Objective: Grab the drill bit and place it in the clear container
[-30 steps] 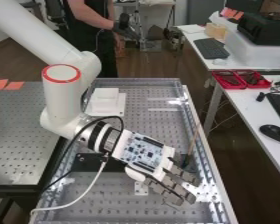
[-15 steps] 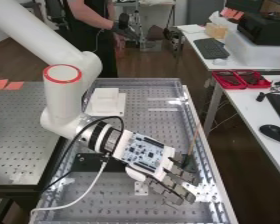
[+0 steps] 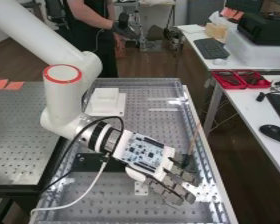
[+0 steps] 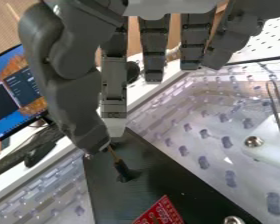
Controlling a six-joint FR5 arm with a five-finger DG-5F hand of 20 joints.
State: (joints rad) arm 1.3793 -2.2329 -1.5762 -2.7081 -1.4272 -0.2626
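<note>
hand: you have one dark grey robot hand (image 3: 170, 187) over the lower part of the bench; its bent thumb and a finger pinch a rod, so the grip is narrow and holding.
drill bit: the long thin brown rod (image 4: 115, 154) passes between thumb and finger, tilted, ending in a dark tip piece (image 4: 126, 173); whether that piece touches what lies below, you cannot tell.
high view: you see the rod's shaft rising at one o'clock from the hand, a white stepped block (image 3: 106, 101) at eleven, and two red open bins at one, farther off on the white side table (image 3: 217, 64).
wrist view: you see the pinch itself, a flat black plate (image 4: 170, 182) below the dark tip piece, a red printed label (image 4: 161, 212) on that plate, and a lit monitor (image 4: 14, 90).
count: one hand, one rod, one stepped block, one label, two red bins, two shiny round knobs, one black mouse (image 3: 275, 133) at two o'clock.
clear tray: its transparent rim (image 3: 137, 80) encloses the perforated floor; you have the hand near its three o'clock edge.
room: perforated floor stretches between the hand and the far rim at twelve, with the stepped block toward eleven.
</note>
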